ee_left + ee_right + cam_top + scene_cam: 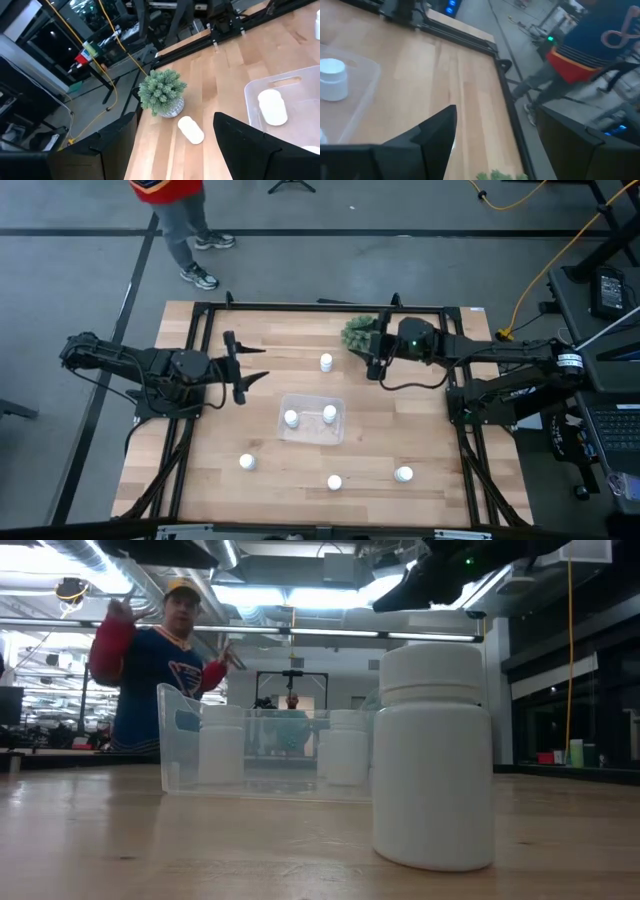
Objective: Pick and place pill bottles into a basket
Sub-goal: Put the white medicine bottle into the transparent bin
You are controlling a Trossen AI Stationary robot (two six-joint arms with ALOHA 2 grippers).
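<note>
The clear basket (312, 421) sits mid-table with two white pill bottles (291, 418) (329, 413) standing in it. One bottle (326, 362) stands just beyond it, and three stand near the front edge (247, 462) (334, 481) (403, 474). My left gripper (245, 368) is open and empty, left of the basket. In the left wrist view its fingers (175, 120) frame the far bottle (191, 130). My right gripper (374, 358) is open and empty beside the plant. Its wrist view (497, 112) shows the basket's corner (365, 75) with a bottle (331, 79).
A green spiky plant (357, 332) in a small pot stands at the far side, right next to my right gripper. A black frame (300, 307) borders the table. A person (160, 670) stands beyond the far edge. One bottle (432, 755) stands close before the low camera.
</note>
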